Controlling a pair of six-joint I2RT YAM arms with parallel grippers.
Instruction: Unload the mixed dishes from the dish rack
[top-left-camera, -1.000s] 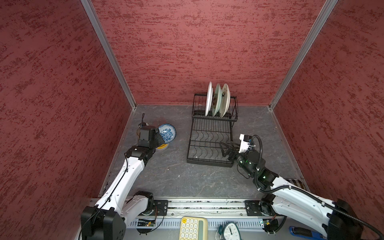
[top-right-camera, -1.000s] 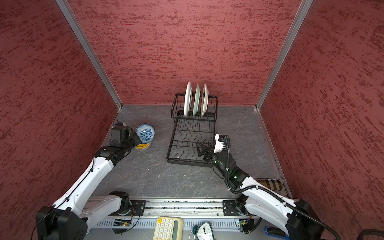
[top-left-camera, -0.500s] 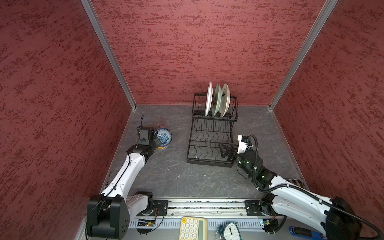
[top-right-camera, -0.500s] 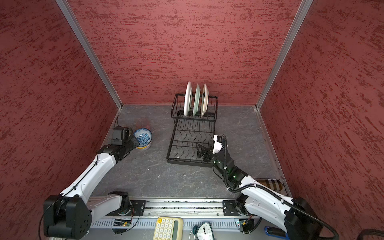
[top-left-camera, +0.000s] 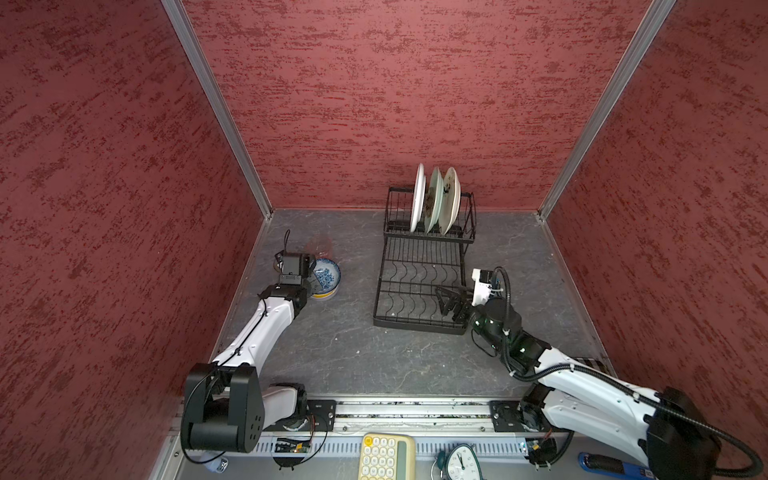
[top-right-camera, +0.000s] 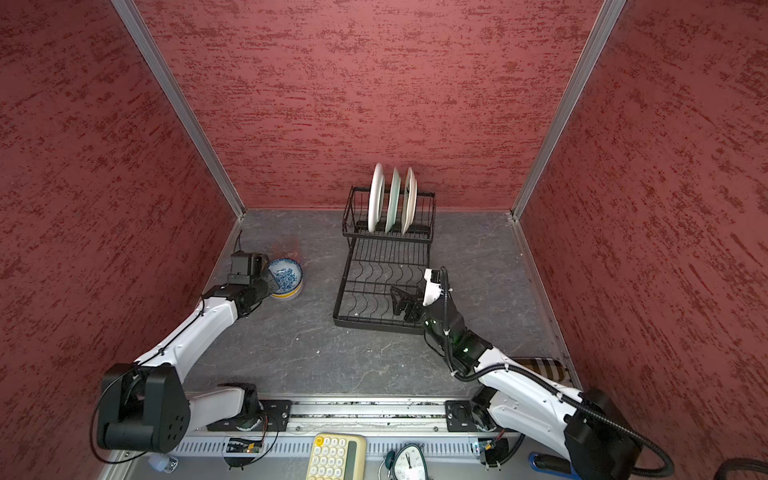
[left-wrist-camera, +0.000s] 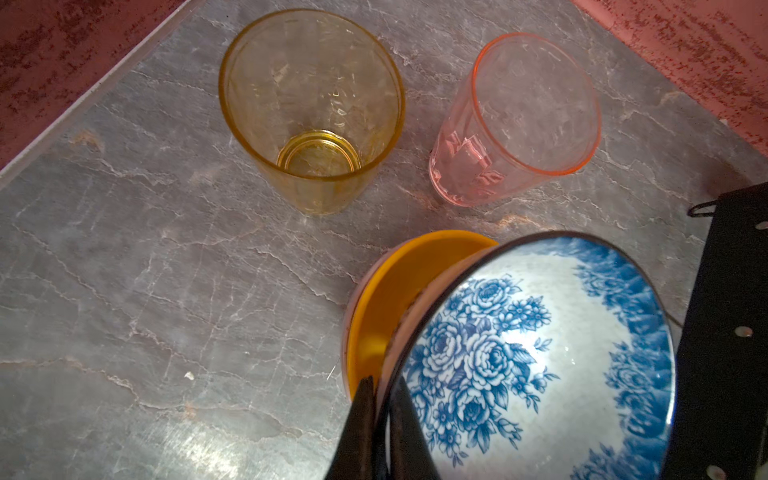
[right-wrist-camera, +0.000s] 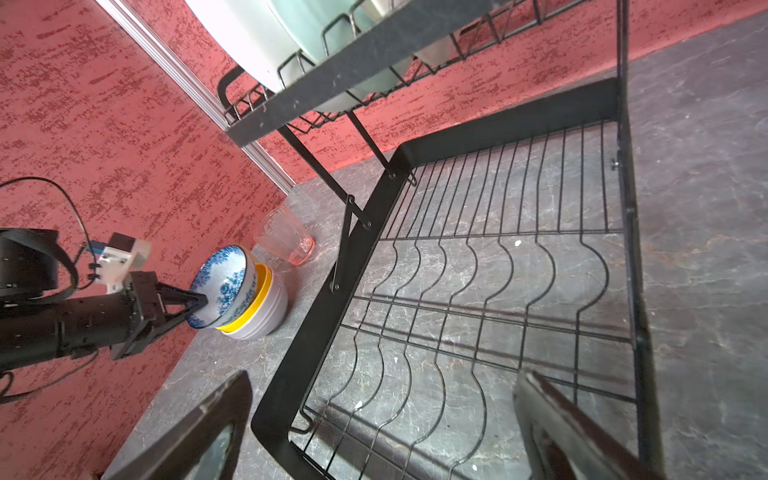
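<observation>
The black wire dish rack (top-left-camera: 415, 327) sits mid-frame in both top views, a bit to the right. Its flat tray part is bare. 3 round plates stand on edge in its tall basket, upper middle of the frame: white plate (top-left-camera: 418, 197), pale green plate (top-left-camera: 434, 199), cream plate (top-left-camera: 452, 195). So the plates look like a job that's done.

Step now, I think: stacking bowls, mid-left of the top views. The blue-and-white flower bowl (left-wrist-camera: 540, 353) is tipped, w/ its low side inside the yellow bowl (left-wrist-camera: 382, 299). That one sits in the lavender bowl (right-wrist-camera: 274, 307) on the grey marbled table (top-left-camera: 332, 353). Near them, toward the back wall, the amber glass tumbler (left-wrist-camera: 311, 108) & the pink glass tumbler (left-wrist-camera: 519, 120) stand upright, apart.

L pincer (left-wrist-camera: 381, 386) is pinching the flower bowl's rim, one finger inside, one outside. Next move prob.: lay the bowl flat in the yellow one, then let go slow so it won't slide.

R pincer (top-left-camera: 451, 301) is spread wide w/ nothing in it, over the tray's near end. The plates are well apart from it.
</observation>
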